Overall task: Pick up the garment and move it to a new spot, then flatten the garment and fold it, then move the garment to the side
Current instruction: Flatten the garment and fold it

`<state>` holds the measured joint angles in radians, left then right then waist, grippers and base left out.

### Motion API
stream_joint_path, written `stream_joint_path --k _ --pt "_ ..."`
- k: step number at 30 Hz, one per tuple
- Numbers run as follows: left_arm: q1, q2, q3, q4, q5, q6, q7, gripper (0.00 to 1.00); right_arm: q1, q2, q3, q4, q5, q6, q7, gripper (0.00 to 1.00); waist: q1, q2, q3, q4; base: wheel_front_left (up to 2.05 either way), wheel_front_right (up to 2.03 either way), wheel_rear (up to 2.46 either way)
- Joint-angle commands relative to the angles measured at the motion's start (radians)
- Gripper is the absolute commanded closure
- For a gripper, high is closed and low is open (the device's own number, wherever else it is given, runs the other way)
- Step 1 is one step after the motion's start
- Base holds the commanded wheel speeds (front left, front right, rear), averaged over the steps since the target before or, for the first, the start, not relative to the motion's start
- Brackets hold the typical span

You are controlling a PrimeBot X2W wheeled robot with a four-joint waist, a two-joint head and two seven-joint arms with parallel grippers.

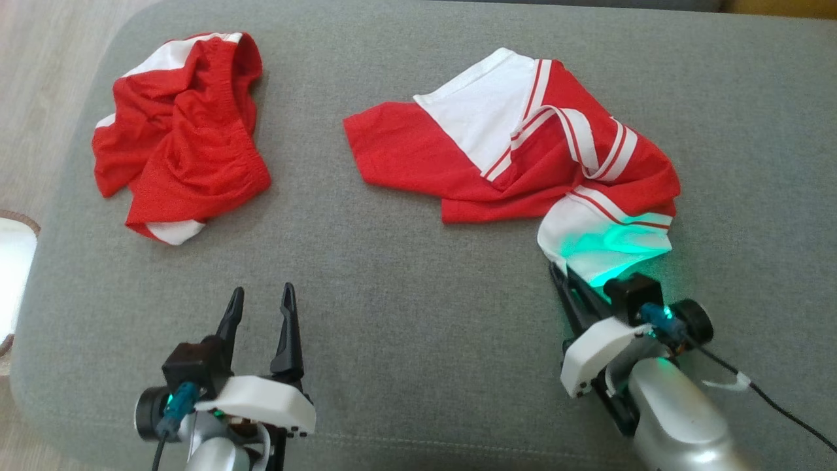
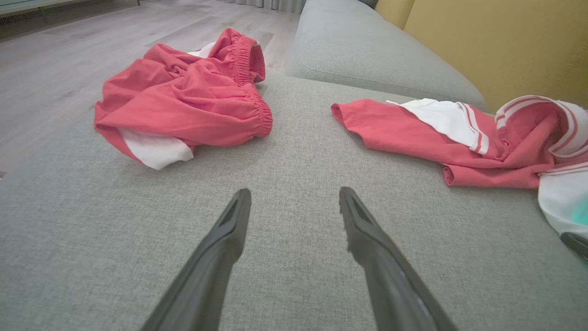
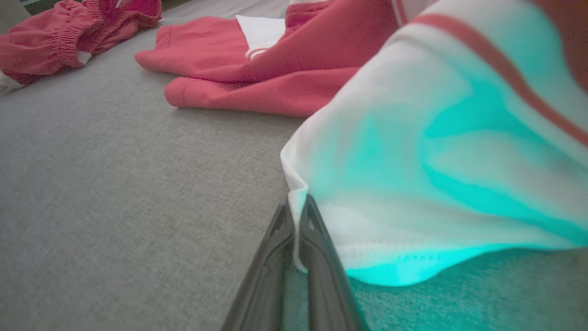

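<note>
A red and white striped garment (image 1: pixel 523 147) lies crumpled on the grey sofa seat (image 1: pixel 405 288), right of centre. My right gripper (image 1: pixel 559 271) is shut on the near white hem of that garment (image 3: pixel 413 151), with the cloth edge pinched between its fingers (image 3: pixel 317 248) and lit green by the wrist light. The same garment (image 2: pixel 459 138) shows at the right of the left wrist view. My left gripper (image 1: pixel 261 297) stands open over bare cushion at the lower left, its fingers (image 2: pixel 229 230) apart with nothing between them.
A second red garment with an elastic waistband (image 1: pixel 180 134) lies bunched at the seat's far left, also seen as a red bundle (image 2: pixel 183 99). Wooden floor (image 1: pixel 39 65) lies beyond the left edge. The yellow sofa back (image 2: pixel 367 46) stands behind.
</note>
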<state>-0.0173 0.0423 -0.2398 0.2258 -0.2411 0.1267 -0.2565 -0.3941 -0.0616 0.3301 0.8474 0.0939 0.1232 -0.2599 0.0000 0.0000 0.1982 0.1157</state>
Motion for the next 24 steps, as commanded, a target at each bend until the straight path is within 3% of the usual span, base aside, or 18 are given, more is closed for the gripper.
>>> stream_joint_path --k 1,8,15,21,24 --pt "-0.037 0.008 0.034 -0.035 -0.004 0.003 -0.005 0.0 -0.009 0.009 0.009 -0.014 -0.003 0.008 -0.002 1.0 0.0 0.0 0.001 -0.003 0.0 0.0 0.0" --pt "-0.039 0.008 0.043 -0.033 -0.005 0.002 -0.005 0.0 -0.02 -0.026 -0.089 -0.266 0.022 0.008 -0.002 1.0 0.0 0.0 -0.022 -0.044 0.0 0.0 0.0" --pt "-0.025 0.008 0.041 -0.02 -0.018 -0.002 -0.005 0.0 -0.164 -0.182 -0.139 -0.499 0.026 0.008 -0.002 1.0 0.0 0.0 -0.073 -0.093 0.0 0.0 0.0" --pt "-0.019 0.008 0.029 -0.013 -0.038 -0.001 -0.005 0.0 -0.36 -0.296 -0.052 -0.547 0.049 0.008 -0.002 1.0 0.0 0.0 -0.098 -0.1 0.0 0.0 0.0" --pt "-0.026 0.008 0.014 -0.003 -0.045 -0.002 -0.005 0.0 -0.472 -0.313 0.031 -0.537 0.056 0.008 -0.002 1.0 0.0 0.0 -0.103 -0.088 0.0 0.0 0.0"
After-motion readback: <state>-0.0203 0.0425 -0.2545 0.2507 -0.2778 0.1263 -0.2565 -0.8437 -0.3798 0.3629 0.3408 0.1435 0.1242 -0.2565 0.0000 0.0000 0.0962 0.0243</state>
